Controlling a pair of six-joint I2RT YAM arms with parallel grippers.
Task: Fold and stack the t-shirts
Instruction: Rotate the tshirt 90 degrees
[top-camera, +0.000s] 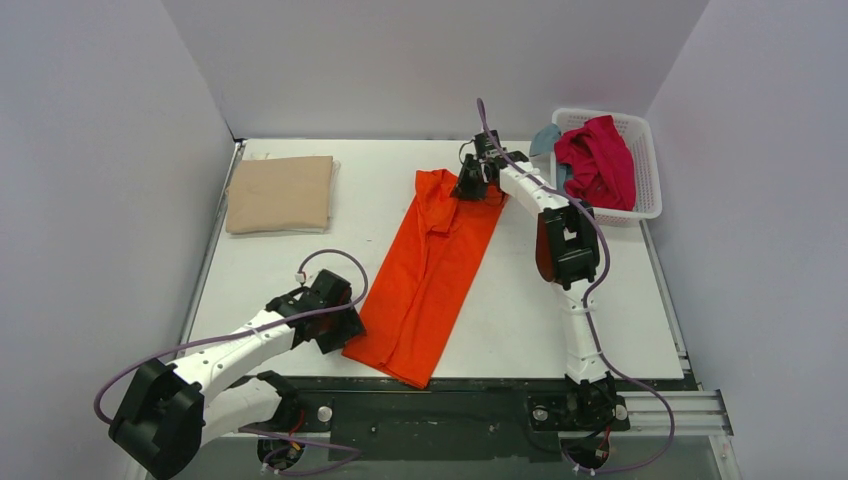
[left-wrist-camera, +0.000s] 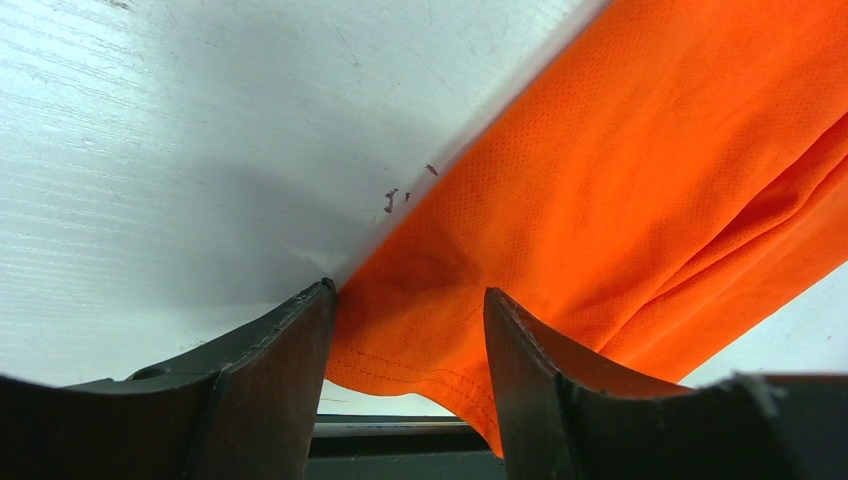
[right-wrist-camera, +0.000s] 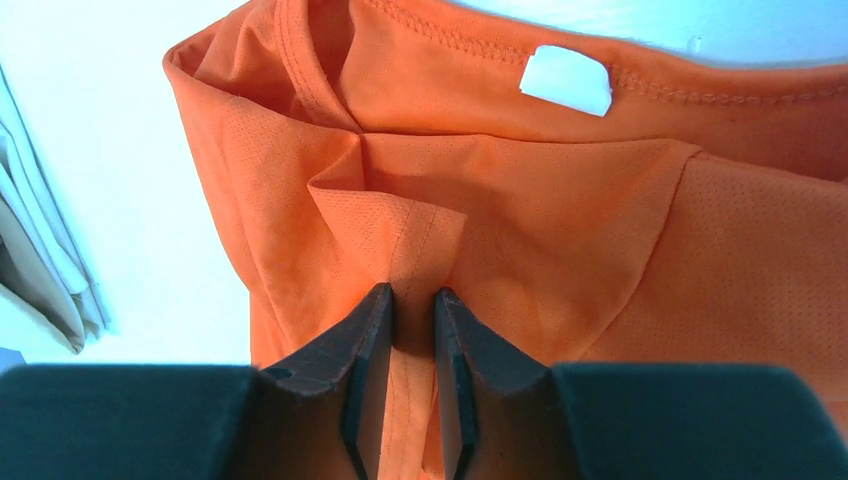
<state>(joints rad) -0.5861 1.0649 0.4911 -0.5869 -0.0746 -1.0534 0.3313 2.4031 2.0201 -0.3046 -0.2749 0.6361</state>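
Right gripper (right-wrist-camera: 412, 295) pinching orange t-shirt (top-camera: 430, 270) fold, left gripper (left-wrist-camera: 408, 292) straddling hem

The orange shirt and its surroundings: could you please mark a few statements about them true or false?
1. The orange shirt lies as a long strip on the table. True.
2. The right gripper pinches a ridge of its cloth near the collar. True.
3. The left gripper is clamped on the tan shirt. False: its open jaws straddle the orange shirt's near end.
4. The tan shirt sits in the basket. False: it lies folded at the table's far left; the basket holds a red shirt.
5. A white label shows at the collar. True.
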